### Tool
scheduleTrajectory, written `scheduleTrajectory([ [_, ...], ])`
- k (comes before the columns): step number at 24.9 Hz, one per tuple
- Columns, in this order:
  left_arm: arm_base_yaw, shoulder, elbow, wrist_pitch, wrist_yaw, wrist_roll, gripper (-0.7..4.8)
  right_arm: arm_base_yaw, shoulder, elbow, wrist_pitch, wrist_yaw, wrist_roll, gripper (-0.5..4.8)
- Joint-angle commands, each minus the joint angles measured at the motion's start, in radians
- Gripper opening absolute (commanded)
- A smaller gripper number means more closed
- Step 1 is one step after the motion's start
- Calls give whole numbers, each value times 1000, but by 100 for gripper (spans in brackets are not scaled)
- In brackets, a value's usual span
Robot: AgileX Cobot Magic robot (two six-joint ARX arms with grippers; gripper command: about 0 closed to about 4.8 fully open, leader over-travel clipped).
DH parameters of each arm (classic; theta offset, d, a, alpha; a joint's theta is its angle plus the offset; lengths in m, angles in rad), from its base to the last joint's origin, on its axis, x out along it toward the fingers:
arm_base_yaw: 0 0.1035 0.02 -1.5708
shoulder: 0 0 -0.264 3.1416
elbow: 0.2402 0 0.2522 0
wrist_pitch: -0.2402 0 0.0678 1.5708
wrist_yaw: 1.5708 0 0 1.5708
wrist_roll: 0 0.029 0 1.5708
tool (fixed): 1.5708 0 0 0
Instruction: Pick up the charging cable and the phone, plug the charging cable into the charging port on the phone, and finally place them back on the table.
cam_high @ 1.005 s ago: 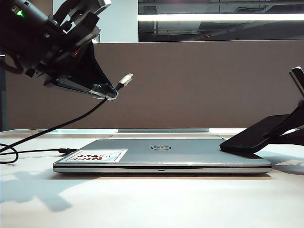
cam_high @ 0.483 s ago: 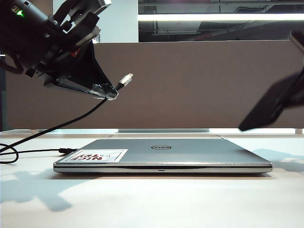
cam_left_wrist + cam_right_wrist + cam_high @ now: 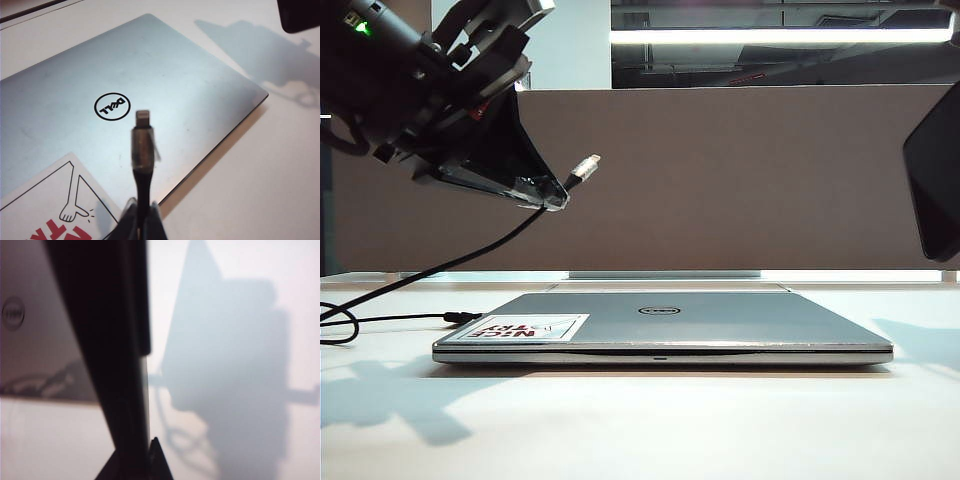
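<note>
Charging cable [image 3: 470, 255] pinched in the left gripper [image 3: 552, 195], phone [image 3: 935, 185] clamped in the right gripper [image 3: 150, 460] mid-air, so next they'd need lining up port to plug.

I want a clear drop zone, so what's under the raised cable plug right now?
Below the charging cable plug in the left gripper: the closed laptop lid; whatever lies beneath it is hidden.
</note>
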Motion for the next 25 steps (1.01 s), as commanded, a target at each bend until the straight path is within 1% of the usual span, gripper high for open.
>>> scheduleTrajectory([
  [1, 1, -3, 3, 19, 2, 8, -8, 60, 3, 16, -55, -8, -8, -6],
  [4, 1, -3, 3, 19, 2, 8, -8, 113, 35, 16, -152, 39, -13, -6],
  [5, 1, -3, 3, 19, 2, 8, -8, 140, 64, 16, -207, 74, -31, -6],
  [10, 1, -3, 3, 19, 2, 8, -8, 188, 157, 16, -305, 158, -67, -6],
  [12, 1, -3, 3, 19, 2, 8, -8, 192, 200, 16, -322, 188, -88, -6],
  [14, 1, -3, 3, 19, 2, 8, -8, 192, 222, 16, -315, 206, -90, -6],
  [19, 1, -3, 3, 19, 2, 8, -8, 192, 267, 15, -239, 203, -114, -6],
  [25, 1, -3, 3, 19, 2, 8, -8, 192, 321, 14, -203, 172, -136, -6],
])
